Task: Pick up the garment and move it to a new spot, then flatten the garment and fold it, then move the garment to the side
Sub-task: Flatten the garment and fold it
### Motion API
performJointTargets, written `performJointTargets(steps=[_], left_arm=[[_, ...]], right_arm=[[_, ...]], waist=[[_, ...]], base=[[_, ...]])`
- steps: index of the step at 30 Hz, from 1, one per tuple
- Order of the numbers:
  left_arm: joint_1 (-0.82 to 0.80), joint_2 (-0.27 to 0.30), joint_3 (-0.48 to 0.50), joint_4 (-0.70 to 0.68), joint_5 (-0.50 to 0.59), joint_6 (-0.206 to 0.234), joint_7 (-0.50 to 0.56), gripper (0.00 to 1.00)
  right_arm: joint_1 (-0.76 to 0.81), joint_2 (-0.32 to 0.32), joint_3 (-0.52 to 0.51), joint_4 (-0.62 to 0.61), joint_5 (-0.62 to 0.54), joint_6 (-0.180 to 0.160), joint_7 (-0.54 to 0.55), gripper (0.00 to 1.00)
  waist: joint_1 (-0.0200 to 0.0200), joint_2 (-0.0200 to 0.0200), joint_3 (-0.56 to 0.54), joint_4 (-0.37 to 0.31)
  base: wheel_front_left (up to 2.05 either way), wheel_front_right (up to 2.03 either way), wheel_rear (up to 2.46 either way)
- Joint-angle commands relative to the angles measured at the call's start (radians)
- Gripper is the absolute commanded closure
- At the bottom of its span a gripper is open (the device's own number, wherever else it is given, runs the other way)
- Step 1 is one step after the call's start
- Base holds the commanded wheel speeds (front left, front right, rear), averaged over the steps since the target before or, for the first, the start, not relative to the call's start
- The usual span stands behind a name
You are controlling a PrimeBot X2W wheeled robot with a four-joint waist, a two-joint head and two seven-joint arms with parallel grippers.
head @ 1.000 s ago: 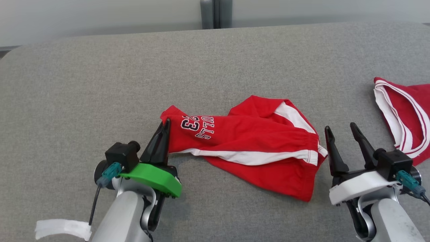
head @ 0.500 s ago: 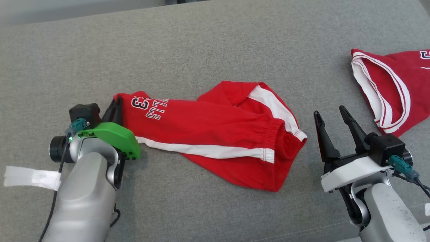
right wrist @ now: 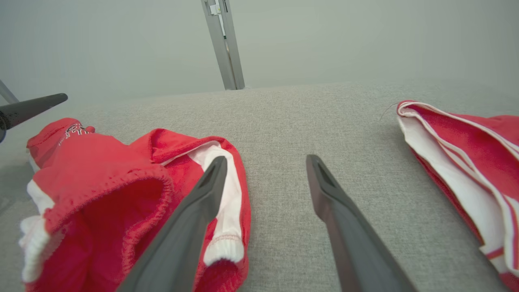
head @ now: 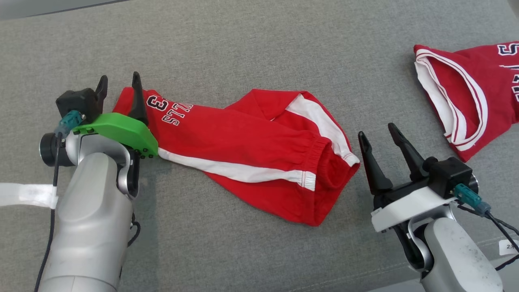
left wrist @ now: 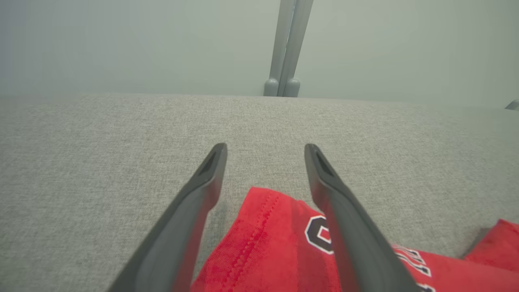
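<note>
The garment point(head: 243, 142), a pair of red shorts with a white side stripe and dark-edged white lettering, lies rumpled lengthwise across the middle of the grey fabric-covered desk point(head: 243, 48); its lettered leg end points toward the robot's left and its elastic waistband gapes toward the right; the left tool point(head: 120, 79) sits at that leg end with its two dark fingers spread wide, gripping nothing; in the left wrist view the red hem corner lies on the desk between the fingers, and one finger crosses over the printed numeral, though whether it touches the cloth I cannot tell; the right tool point(head: 376, 130) stands just beside the waistband, jaws equally wide and empty; in the right wrist view one of its fingers passes in front of the white stripe while the other hangs over bare desk; a second red garment point(head: 466, 93) with white trim lies at the far right, well apart from the shorts; a white strip of tape point(head: 24, 194) hangs from the left arm's cable
</note>
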Motion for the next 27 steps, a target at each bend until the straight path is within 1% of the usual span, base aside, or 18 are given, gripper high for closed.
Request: performJointTargets(steps=[1,6,10,14,17,21,27], left_arm=[[0.045,-0.005,0.012,-0.041,0.015,-0.008,0.001,0.0],[0.169,-0.03,0.049,-0.212,0.052,-0.031,0.0,0.0],[0.277,-0.051,0.062,-0.281,0.068,-0.048,0.0,0.0],[0.356,-0.057,0.066,-0.319,0.056,-0.058,0.0,0.0],[0.403,-0.059,0.039,-0.354,0.005,-0.06,0.0,0.0],[0.447,-0.057,0.008,-0.385,-0.034,-0.038,0.0,0.0],[0.483,-0.058,-0.014,-0.395,-0.047,-0.021,0.0,0.0]], right_arm=[[-0.006,-0.005,0.024,-0.012,0.011,-0.001,-0.002,0.0],[0.0,-0.021,0.102,-0.04,0.058,-0.001,-0.002,0.0],[-0.001,-0.033,0.163,-0.024,0.097,-0.001,-0.002,0.0],[0.014,-0.05,0.235,0.009,0.147,-0.001,-0.002,0.0],[0.036,-0.057,0.267,0.001,0.189,-0.001,-0.002,0.0],[0.08,-0.077,0.298,-0.021,0.221,-0.001,-0.002,0.0],[0.151,-0.103,0.269,-0.045,0.197,-0.001,-0.002,0.0]], waist=[[0.0,0.0,-0.026,0.037],[0.0,0.0,-0.062,0.101],[0.0,0.0,-0.093,0.144],[0.0,0.0,-0.121,0.175],[0.0,0.0,-0.14,0.184],[0.0,0.0,-0.163,0.186],[0.0,0.0,-0.188,0.168]], base=[[0.0,0.0,0.0],[0.0,0.0,0.0],[0.0,0.0,0.0],[0.0,0.0,0.0],[0.0,0.0,0.0],[0.0,0.0,0.0],[0.0,0.0,0.0]])
